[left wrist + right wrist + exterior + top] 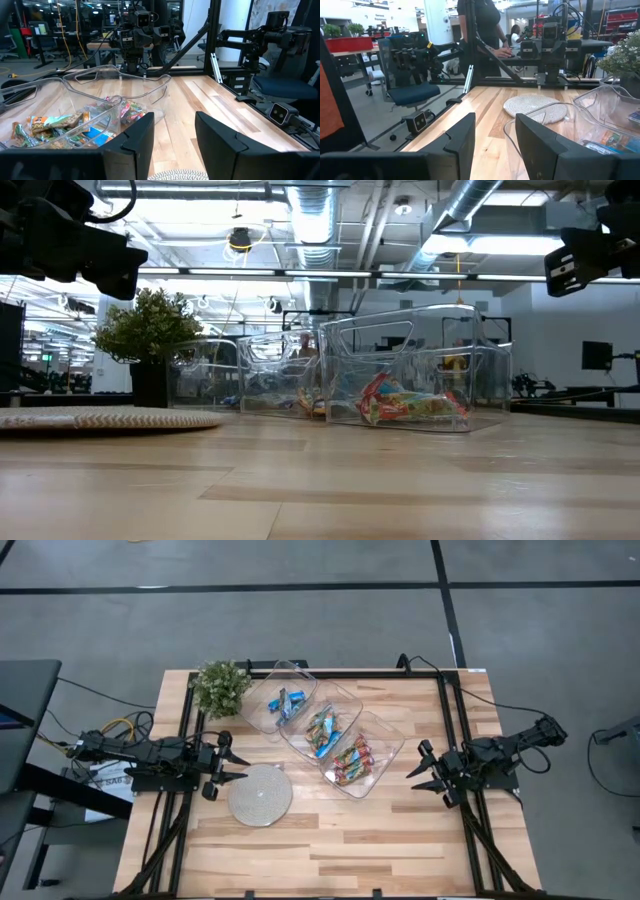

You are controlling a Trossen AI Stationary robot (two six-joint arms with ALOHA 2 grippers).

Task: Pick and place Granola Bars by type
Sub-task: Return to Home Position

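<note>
Grey concrete floor surrounds a pale wooden worktop [330,850], and an open workshop of desks and racks lies beyond it. Three clear bins sit in a diagonal row across the worktop's middle, packed close together. Seen from above, they are the top bin [296,667], the middle bin [352,698] and the bottom bin [398,740]. A round woven mat [260,796] lies flat just left of the row. A small potted plant [222,687] stands beside the top bin, near the worktop's upper left corner. The left end effector [232,766] hangs at the worktop's left side, just beside the mat, its fingers spread apart with nothing between them. The right end effector [420,770] hangs at the right side, close to the bottom bin, likewise spread and empty. All the granola bars [323,730] lie inside the bins: blue-and-white ones in the top bin, blue and green wrappers in the middle bin, and red and orange ones in the bottom bin.
</note>
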